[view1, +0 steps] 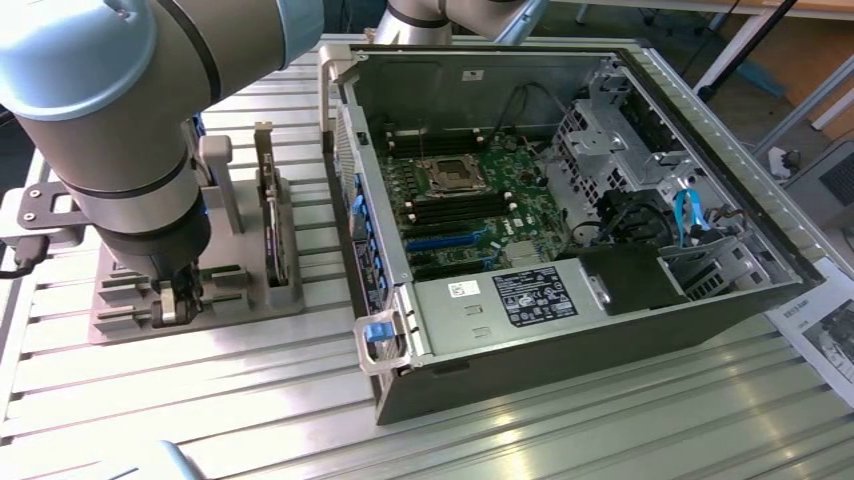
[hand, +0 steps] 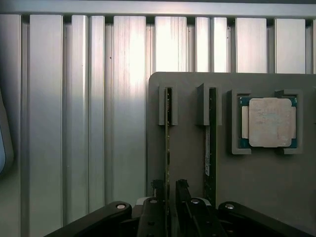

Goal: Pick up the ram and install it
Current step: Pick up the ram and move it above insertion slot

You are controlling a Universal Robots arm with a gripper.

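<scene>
Now the ram (hand: 168,143), a thin green stick seen edge-on, stands upright in a grey holder (hand: 256,182). Claw (hand: 170,184) wide open, straddling it, holding nothing

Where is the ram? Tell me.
In the wrist view the ram stands on edge in the gray holder, between the fingers of the open end effector, with a second board beside it.

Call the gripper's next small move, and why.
Probably close the gripper on the ram. Its jaws stand open on either side of the thin stick, which stands on edge in the grey holder, so a squeeze looks like enough.
</scene>
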